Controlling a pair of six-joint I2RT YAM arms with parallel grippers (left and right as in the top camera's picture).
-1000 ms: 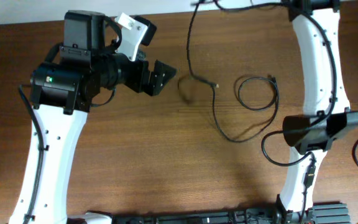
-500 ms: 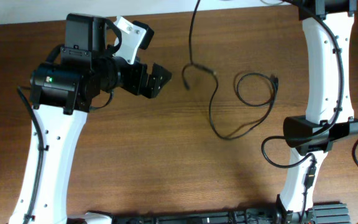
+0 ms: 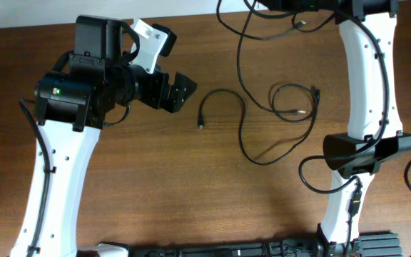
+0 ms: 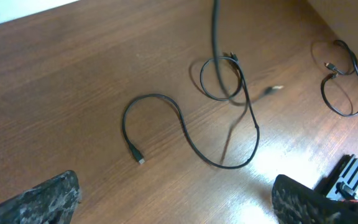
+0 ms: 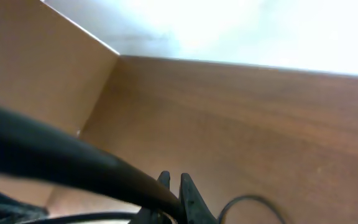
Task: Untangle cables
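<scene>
Leaving the overhead's top edge, the cables (image 4: 183, 124) meet blurred, shut right jaws.

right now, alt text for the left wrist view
A thin black cable snakes across the brown wooden table to a small black loop of cord; another loop lies far right. The left end effector is open below.

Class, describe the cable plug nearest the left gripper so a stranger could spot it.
On the wooden table, look just right of the open left gripper. A thin black cable hooks round there and ends in a small plug. Unlike the plugs by the coiled ring, it lies alone on bare wood.
</scene>
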